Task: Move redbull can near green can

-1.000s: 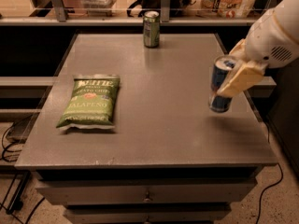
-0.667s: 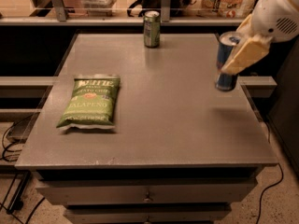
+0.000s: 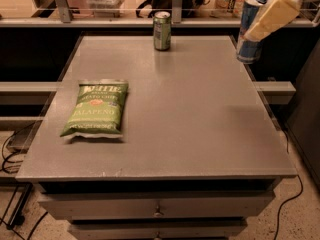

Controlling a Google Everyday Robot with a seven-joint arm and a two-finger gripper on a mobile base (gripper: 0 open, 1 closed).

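The redbull can (image 3: pixel 249 36), slim, blue and silver, hangs in the air above the table's right edge near the far right corner. My gripper (image 3: pixel 265 21) is shut on it, with a pale yellow finger (image 3: pixel 272 16) lying across the can's front. The green can (image 3: pixel 162 30), dark green with a pale label band and a silver top, stands upright at the back middle of the grey table (image 3: pixel 200 114). The redbull can is well to the right of the green can.
A flat green jalapeño chip bag (image 3: pixel 97 109) lies on the left part of the table. A railing and shelf (image 3: pixel 115 20) with clutter run behind the table. Drawers (image 3: pixel 157 204) sit under the front edge.
My gripper has lifted the redbull can off the table and carried it up and toward the far right corner. The green can and the chip bag have not moved.
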